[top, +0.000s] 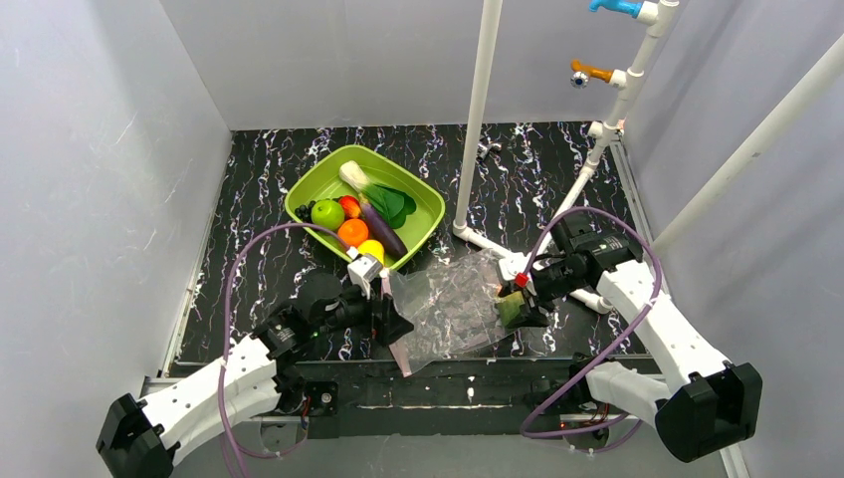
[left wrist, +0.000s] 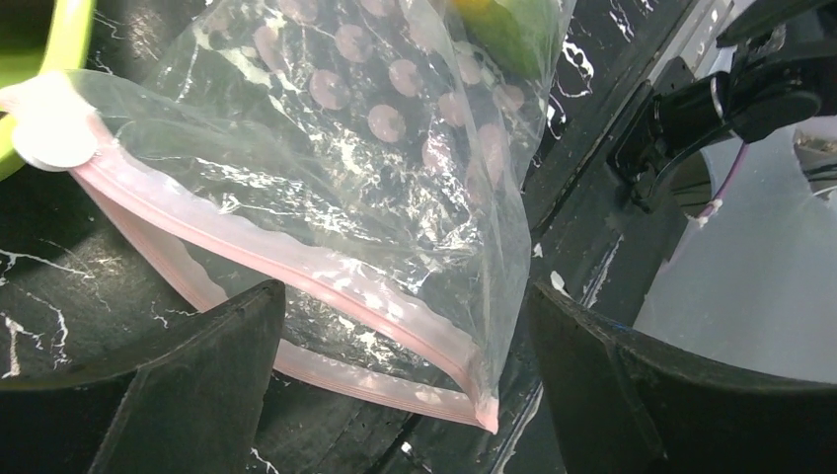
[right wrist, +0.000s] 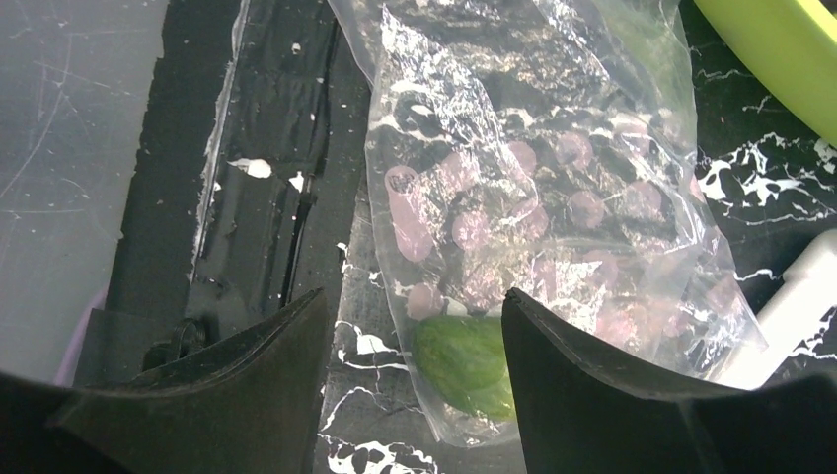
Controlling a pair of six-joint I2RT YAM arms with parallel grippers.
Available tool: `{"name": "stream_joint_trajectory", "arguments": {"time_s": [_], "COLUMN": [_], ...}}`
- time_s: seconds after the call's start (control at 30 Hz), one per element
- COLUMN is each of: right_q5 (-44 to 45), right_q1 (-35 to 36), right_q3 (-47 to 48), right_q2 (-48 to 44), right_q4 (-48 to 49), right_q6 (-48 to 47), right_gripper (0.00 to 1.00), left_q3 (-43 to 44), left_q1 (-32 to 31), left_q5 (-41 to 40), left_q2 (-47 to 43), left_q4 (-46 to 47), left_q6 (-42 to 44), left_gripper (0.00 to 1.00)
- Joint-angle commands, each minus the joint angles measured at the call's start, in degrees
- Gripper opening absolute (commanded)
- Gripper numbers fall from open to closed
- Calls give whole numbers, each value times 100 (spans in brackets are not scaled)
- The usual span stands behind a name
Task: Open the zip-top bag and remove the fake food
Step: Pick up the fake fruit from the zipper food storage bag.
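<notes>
The zip-top bag [top: 453, 304] lies flat on the black marbled table, between my two grippers. Its pink zip strip [left wrist: 326, 276] is parted, the mouth gaping. My left gripper [left wrist: 403, 296] is open, its fingers wide on either side of the zip corner without touching it. One green piece of fake food [right wrist: 464, 360] sits inside the bag's far corner. My right gripper [right wrist: 413, 301] is open around that corner; the right finger is next to the green piece and the left finger stands apart. More fake food lies in the lime-green tray [top: 309, 189]: a green apple [top: 327, 213], an orange [top: 352, 232], an eggplant [top: 383, 231].
A white pipe frame [top: 478, 119] stands upright behind the bag, its foot pipe [right wrist: 799, 296] running close to the right gripper. The tray rim [left wrist: 59, 39] sits just beyond the bag mouth. The table's front edge [top: 448, 368] is right below the bag.
</notes>
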Motion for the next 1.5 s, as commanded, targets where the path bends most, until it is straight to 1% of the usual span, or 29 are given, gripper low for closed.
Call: {"name": "stream_joint_trajectory", "arguments": {"time_s": [0.0, 0.1, 0.2, 0.33, 0.37, 0.47, 0.63, 0.77, 0.87, 0.97, 1.03, 1.1, 1.17, 1.3, 1.37, 1.47], "right_q5": [160, 352, 682, 1007, 1056, 1161, 1370, 1600, 1719, 1736, 1756, 1799, 1851, 1844, 1833, 1796], "right_q1": [-138, -144, -146, -159, -180, -281, -503, -557, -557, -555, -557, -557, -558, -552, -548, -514], "right_q3": [-129, -263, -408, -485, -481, -454, -456, -547, -606, -600, -584, -559, -540, -498, -466, -406], "right_q2": [-109, -69, 28, 201, 257, 406, 626, 766, 925, 1120, 1261, 1382, 1486, 1669, 1743, 1850], "right_q4": [196, 388, 610, 812, 843, 868, 834, 880, 1041, 1188, 1281, 1351, 1415, 1451, 1485, 1521], "right_q6": [-34, 9, 57, 89, 77, -3, -294, -490, -513, -511, -513, -523, -548, -595, -606, -578], "right_gripper": [71, 71, 71, 71, 71, 72, 72, 71, 71, 71, 71, 71, 70, 68, 67, 63], "left_q3": [-210, -269, -252, -280, -274, -180, 246, 766, 1072, 1179, 1174, 1073, 873, 446, 255, 24], "left_q1": [-261, -406, -484, -496, -495, -495, -495, -491, -495, -495, -496, -495, -495, -495, -495, -495], "left_q5": [-285, -369, -561, -799, -887, -1119, -1203, -1568, -1992, -2317, -2409, -2368, -2193, -1779, -1482, -1268], "left_q2": [30, 113, 50, -575, -756, -1118, -1214, -1186, -1056, -883, -732, -610, -463, -104, 97, 430], "left_q4": [599, 707, 543, 302, 215, -143, -1008, -2124, -2924, -3527, -3750, -3671, -3290, -2075, -1274, -408], "left_q6": [402, 607, 722, 718, 695, 520, 204, -199, -603, -1061, -1195, -1272, -1320, -1324, -1326, -1367], "left_gripper": [89, 84, 82, 82, 82, 75, 69, 58, 46, 34, 32, 32, 30, 28, 29, 29]}}
